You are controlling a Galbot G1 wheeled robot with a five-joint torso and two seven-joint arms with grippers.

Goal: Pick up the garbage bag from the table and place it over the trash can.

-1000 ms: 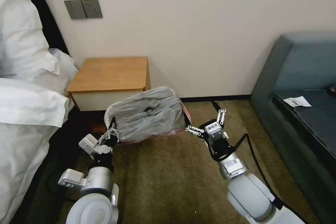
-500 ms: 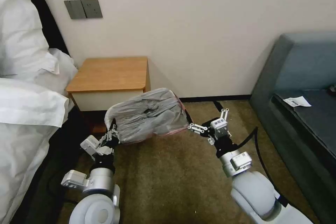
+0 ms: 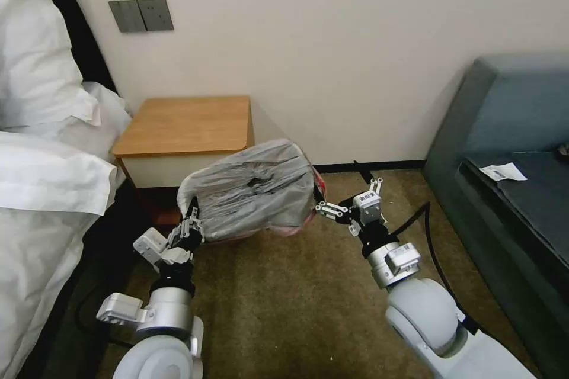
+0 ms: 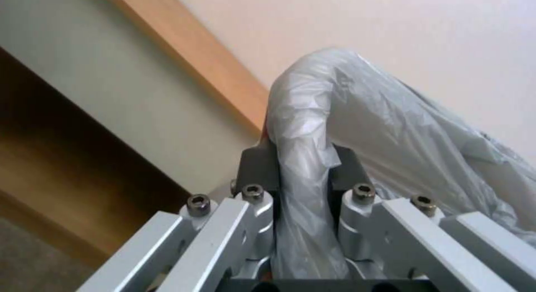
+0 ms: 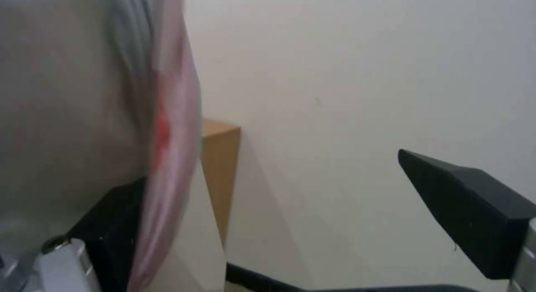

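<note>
The garbage bag (image 3: pixel 249 189), silvery-grey film with a pink rim, hangs stretched in the air in front of the table (image 3: pixel 184 124). My left gripper (image 3: pixel 191 218) is shut on the bag's left end; the left wrist view shows the film (image 4: pixel 391 128) pinched between the pads of that gripper (image 4: pixel 304 158). At the bag's right end my right gripper (image 3: pixel 348 195) is open. In the right wrist view the pink rim of the bag (image 5: pixel 67 95) drapes over one finger of this gripper (image 5: pixel 262 179), and the other finger stands well apart. The trash can is hidden.
A bed with white linen (image 3: pixel 41 189) fills the left side and a grey sofa (image 3: pixel 510 148) with a paper slip (image 3: pixel 502 172) the right. A black cable (image 3: pixel 427 237) trails over the brown carpet (image 3: pixel 284 296) beside my right arm. The wall is close behind.
My right gripper has shifted slightly left and up at the bag's right end, and that end has risen a little. The left gripper has hardly moved.
</note>
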